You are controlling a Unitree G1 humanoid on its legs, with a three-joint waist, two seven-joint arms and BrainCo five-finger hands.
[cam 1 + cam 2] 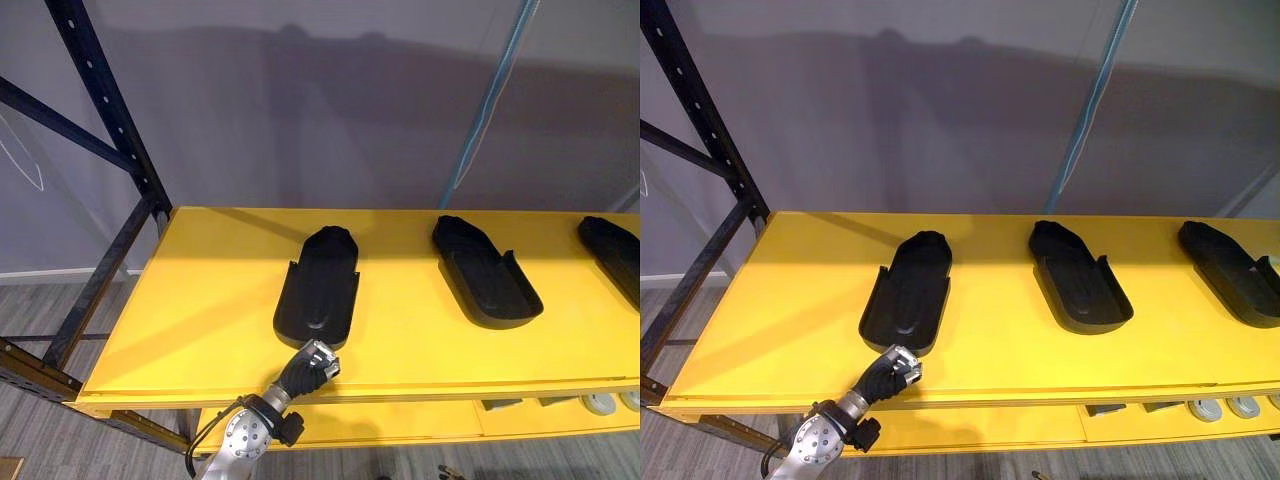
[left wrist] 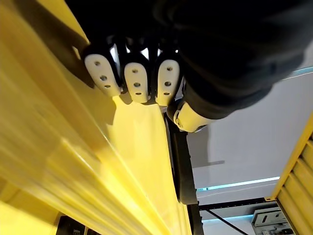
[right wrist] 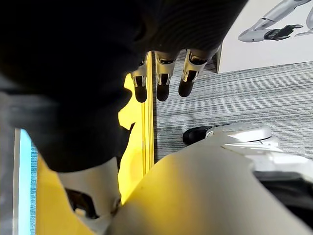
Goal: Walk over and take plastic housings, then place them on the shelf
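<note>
Three black plastic housings lie on the yellow shelf (image 1: 990,365), all long, shallow shells with the hollow side up, set in a row across the middle of the frame and well apart from one another. The left housing (image 1: 905,295) sits left of centre, the middle housing (image 1: 1080,280) right of centre, and the right housing (image 1: 1230,270) near the right edge of the frame.

One robot hand shows at the shelf. The left hand (image 1: 890,375) comes up from the lower left and rests at the shelf's front lip, just beside the near end of the left housing. Its fingers (image 2: 137,81) are curled into a fist with nothing visible inside them. Whether the knuckles touch the housing's end cannot be told. The right hand (image 3: 164,78) hangs with its fingers straight and relaxed, holding nothing, over the grey plank floor (image 3: 244,107) by the shelf's yellow edge.

At the upper left stands a dark blue rack upright (image 1: 100,100) with a slanted brace below it. A light blue strip (image 1: 1090,100) runs slantwise down the grey wall behind. On the lower shelf, at the lower right, lie two pale round parts (image 1: 1205,409) beside two dark ones (image 1: 1102,409).
</note>
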